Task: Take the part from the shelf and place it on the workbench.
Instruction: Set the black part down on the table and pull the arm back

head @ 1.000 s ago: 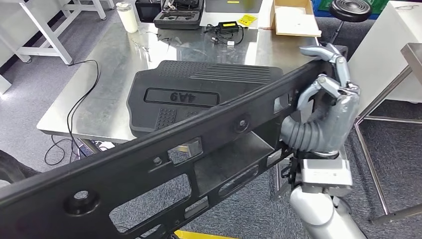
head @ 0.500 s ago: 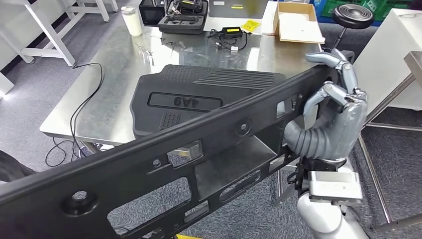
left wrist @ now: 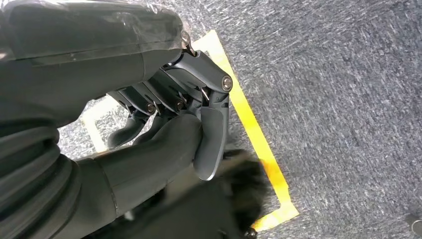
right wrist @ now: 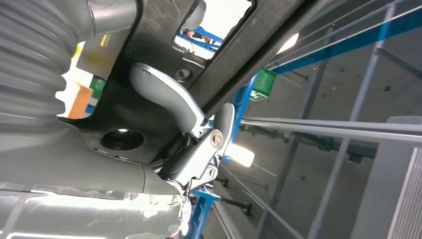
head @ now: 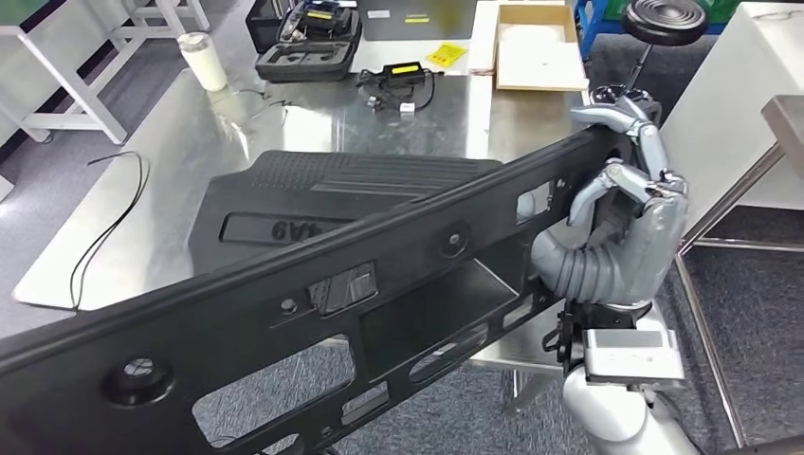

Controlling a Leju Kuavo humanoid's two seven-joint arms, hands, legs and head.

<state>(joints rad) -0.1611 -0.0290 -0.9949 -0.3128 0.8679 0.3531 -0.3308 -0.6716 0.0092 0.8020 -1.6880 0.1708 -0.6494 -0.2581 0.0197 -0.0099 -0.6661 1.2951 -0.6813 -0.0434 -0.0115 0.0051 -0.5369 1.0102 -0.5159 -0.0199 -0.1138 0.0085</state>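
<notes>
A long black part [head: 313, 284] with several cut-outs slants across the head view, from low on the left up to the right. My right hand [head: 626, 218] grips its upper right end, fingers hooked over the top edge. The right wrist view shows that hand [right wrist: 184, 129] clamped on the part [right wrist: 149, 45]. My left hand [left wrist: 174, 114] has its fingers curled in against the thumb, around nothing. The steel workbench [head: 152, 190] lies just beyond the part.
A big black moulded panel [head: 313, 190] lies on the bench's middle. At the bench's far end are a white bottle [head: 202, 60], a black case [head: 308, 43], a charger [head: 398, 74] and a cardboard box [head: 531, 47]. A stool [head: 666, 17] and white cabinet [head: 740, 85] stand at the right. Yellow floor tape [left wrist: 254, 134] runs beneath me.
The whole view has shifted: the camera moved and the bench now sits closer and further left. The part stays in my right hand's grip, held at the same slant.
</notes>
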